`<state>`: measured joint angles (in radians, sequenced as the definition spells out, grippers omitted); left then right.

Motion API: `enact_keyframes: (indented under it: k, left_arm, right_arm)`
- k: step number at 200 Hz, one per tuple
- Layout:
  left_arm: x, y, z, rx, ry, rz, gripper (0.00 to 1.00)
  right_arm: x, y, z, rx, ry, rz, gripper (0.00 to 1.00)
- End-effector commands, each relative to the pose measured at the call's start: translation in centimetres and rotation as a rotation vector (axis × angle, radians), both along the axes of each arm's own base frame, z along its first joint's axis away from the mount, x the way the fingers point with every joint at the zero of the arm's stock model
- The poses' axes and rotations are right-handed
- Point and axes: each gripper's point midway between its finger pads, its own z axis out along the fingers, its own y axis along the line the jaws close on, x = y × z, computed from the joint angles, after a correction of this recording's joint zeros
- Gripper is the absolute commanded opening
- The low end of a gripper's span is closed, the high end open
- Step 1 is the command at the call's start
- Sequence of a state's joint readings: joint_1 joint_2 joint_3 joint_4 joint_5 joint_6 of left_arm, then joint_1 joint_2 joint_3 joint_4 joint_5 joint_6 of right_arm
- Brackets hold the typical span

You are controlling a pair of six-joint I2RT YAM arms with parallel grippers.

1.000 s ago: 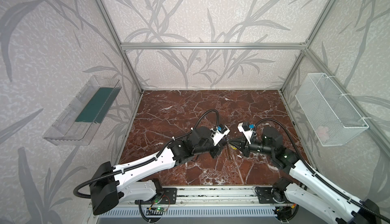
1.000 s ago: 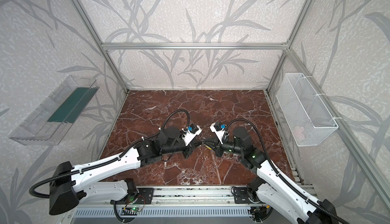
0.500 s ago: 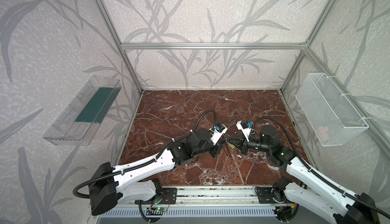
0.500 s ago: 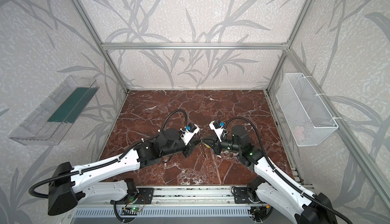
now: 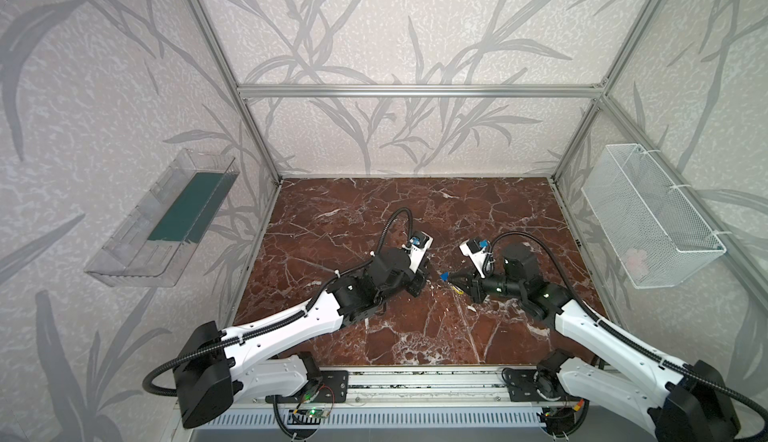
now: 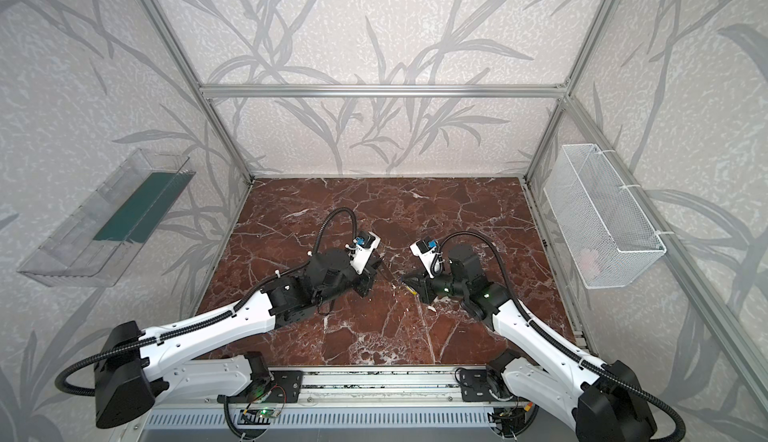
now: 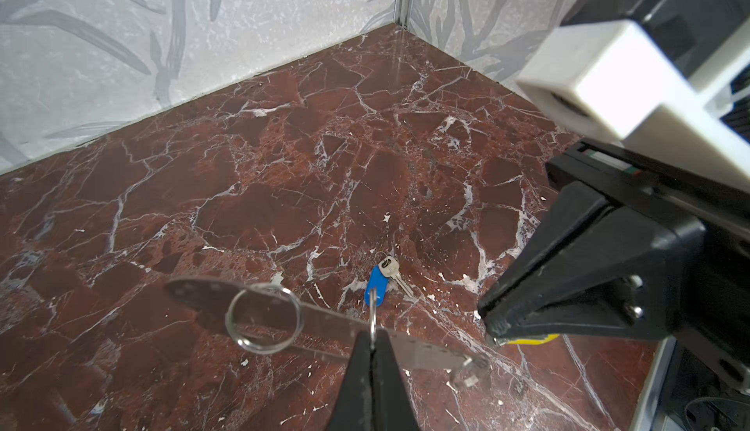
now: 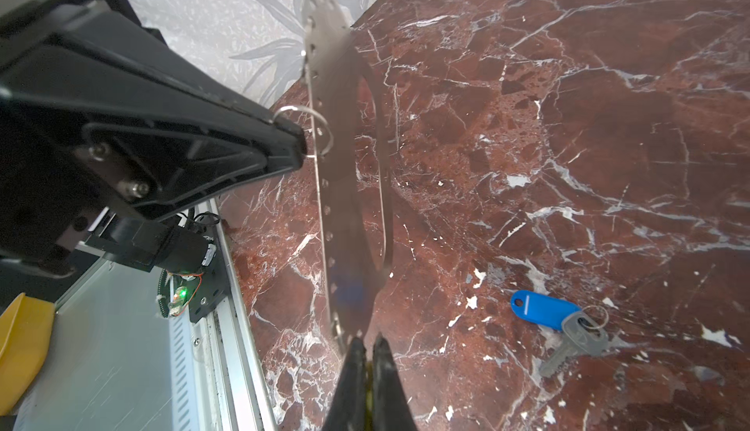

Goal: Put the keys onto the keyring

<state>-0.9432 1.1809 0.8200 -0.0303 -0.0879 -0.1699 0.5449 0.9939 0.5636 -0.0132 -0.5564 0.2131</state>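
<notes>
The keyring (image 7: 324,327), a flat grey metal plate with a row of small holes, hangs above the marble floor. My left gripper (image 7: 372,337) is shut on a thin wire ring (image 8: 302,124) threaded through one of its holes. A larger loose ring (image 7: 264,317) hangs on the plate too. My right gripper (image 8: 367,346) is shut on the yellow key (image 7: 531,339), its tips right at the near end of the keyring (image 8: 345,189). The blue key (image 8: 544,309), with a silver key (image 8: 580,339) on its ring, lies on the floor beside them. In a top view the right gripper (image 5: 451,279) faces the left gripper (image 5: 424,279).
A clear plastic tray (image 5: 162,219) is fixed to the left wall and a white wire basket (image 5: 648,219) to the right wall. The aluminium rail (image 5: 415,381) with both arm bases runs along the front edge. Marble floor (image 5: 374,211) stretches behind the grippers.
Both grippers have shifted slightly to the left and away from the front, staying tip to tip. Both grips are unchanged.
</notes>
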Motion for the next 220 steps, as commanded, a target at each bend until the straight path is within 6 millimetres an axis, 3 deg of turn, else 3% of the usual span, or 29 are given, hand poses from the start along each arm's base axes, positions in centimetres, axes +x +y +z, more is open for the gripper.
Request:
enact_keyframes:
  k: [1, 74, 101, 136, 220]
  left_arm:
    - [-0.4, -0.1, 0.4, -0.039, 0.007, -0.037, 0.00]
    - [-2.5, -2.0, -0.4, -0.055, 0.081, -0.204, 0.00]
    - [-2.7, -2.5, -0.9, -0.054, 0.097, -0.226, 0.00]
    - [-2.6, -2.0, -1.6, -0.029, 0.092, -0.212, 0.00]
    - [-3.1, -1.4, -2.1, -0.028, 0.093, -0.217, 0.00]
  right_arm:
    - [1.1, -0.6, -0.1, -0.017, -0.016, -0.066, 0.00]
    - [1.8, -0.6, 3.1, 0.038, -0.114, -0.089, 0.00]
    - [2.1, -1.0, 2.9, 0.011, -0.122, -0.113, 0.00]
    - [2.9, -1.5, -0.1, -0.055, -0.060, -0.160, 0.00]
    - [4.1, -2.9, -9.9, -0.183, 0.130, -0.294, 0.00]
